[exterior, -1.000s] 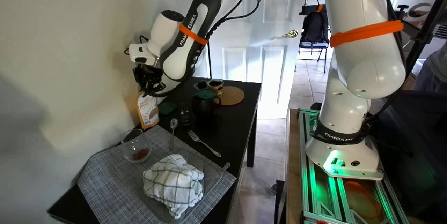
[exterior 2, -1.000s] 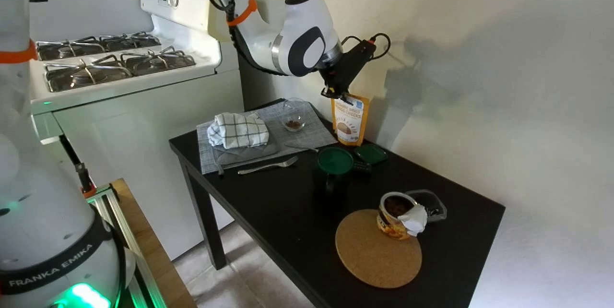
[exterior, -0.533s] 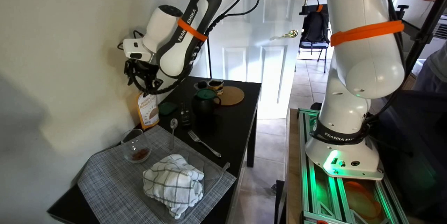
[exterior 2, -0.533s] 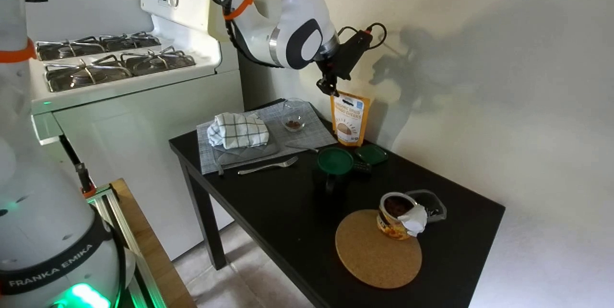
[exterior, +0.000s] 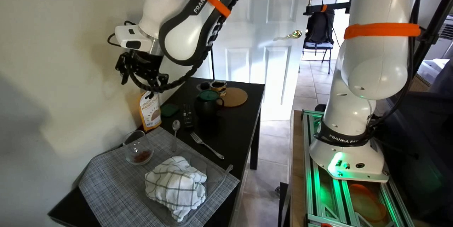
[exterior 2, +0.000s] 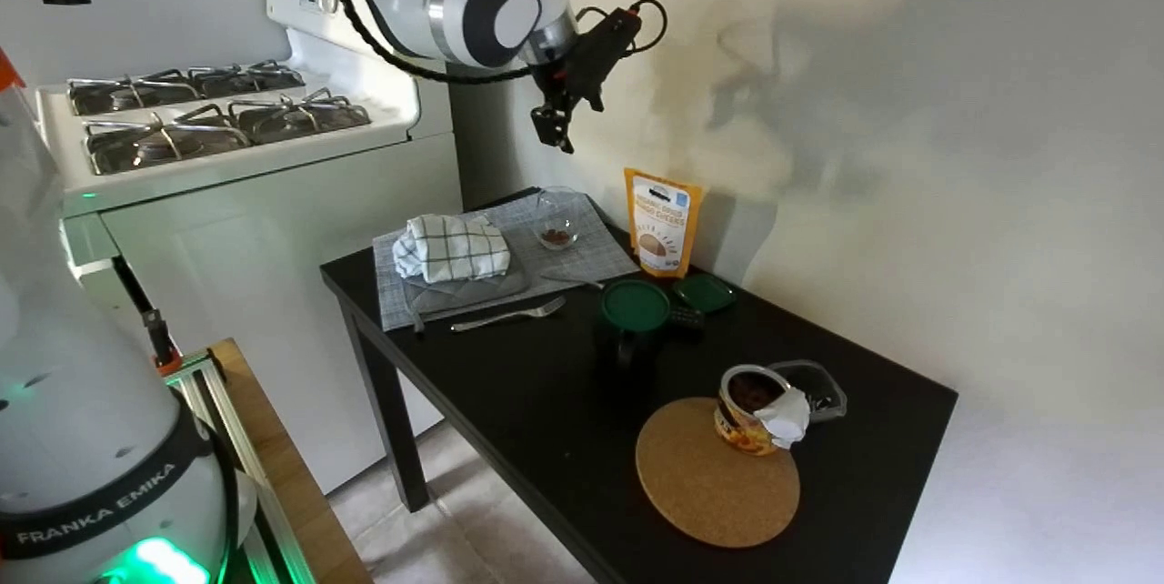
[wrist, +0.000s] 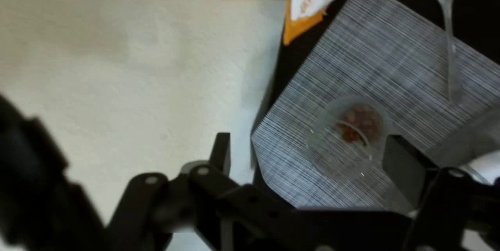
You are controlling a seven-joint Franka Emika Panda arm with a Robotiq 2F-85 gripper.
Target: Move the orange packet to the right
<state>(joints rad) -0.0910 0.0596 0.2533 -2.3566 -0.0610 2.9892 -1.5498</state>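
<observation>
Spread wide, the gripper (wrist: 310, 147) hangs in the air above the black table (exterior 2: 546, 384), its two fingers (wrist: 222, 151) standing well apart. Through the gap between them the wrist view looks onto the grey mat (wrist: 390, 67) and a clear bowl (wrist: 332, 155) with reddish-brown pieces (wrist: 360, 124) at its bottom. Only air lies in the gripper's grasp, and both fingers stand clear of the things below.

The orange packet (exterior: 150, 112) stands upright on the table, close to the wall (exterior 2: 864, 156) and just beside the mat, its pale printed panel turned away from the wall. In an exterior view bare wall shows between the packet (exterior 2: 664, 225) and the gripper, which is higher up (where a dark fingertip seems to cross the top of the packet (exterior: 150, 112), the angle of view does it). Part of the packet also shows at the top edge of the wrist view.

Over the mat a checked cloth (exterior: 176, 184) lies in a heap, near the bowl but apart from it. A spoon (exterior: 176, 126) reaches over the mat's edge, and a fork (exterior: 208, 145) lies beside the mat on the table. Farther along stand a dark mug (exterior 2: 627, 347) with a green top (exterior 2: 636, 304) and an open tub (exterior 2: 741, 427) set on the rim of a round cork disc (exterior 2: 718, 493).
</observation>
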